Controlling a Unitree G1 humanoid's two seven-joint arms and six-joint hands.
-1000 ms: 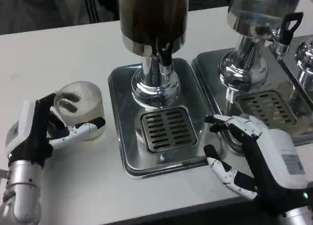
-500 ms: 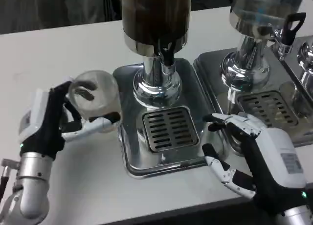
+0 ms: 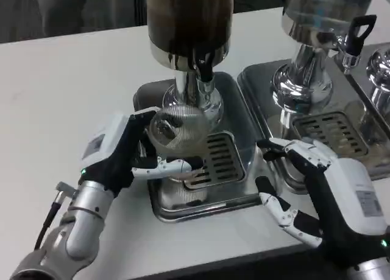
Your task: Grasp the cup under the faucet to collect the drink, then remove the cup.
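A drink dispenser stands at the back of a metal drip tray on the table. A cup, gripped by the left hand, sits over the tray's left side, before the faucet. The right hand rests right of the tray. A second dispenser stands farther right.

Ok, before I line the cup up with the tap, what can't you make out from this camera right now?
- Head view: whether the cup rests on the drip tray or hangs above it; the left hand and its fingers hide its base.
- Head view: the dispenser tank is cut off by the top edge, so its level is unknown.
- Head view: whether the cup holds liquid; clear and blurred.
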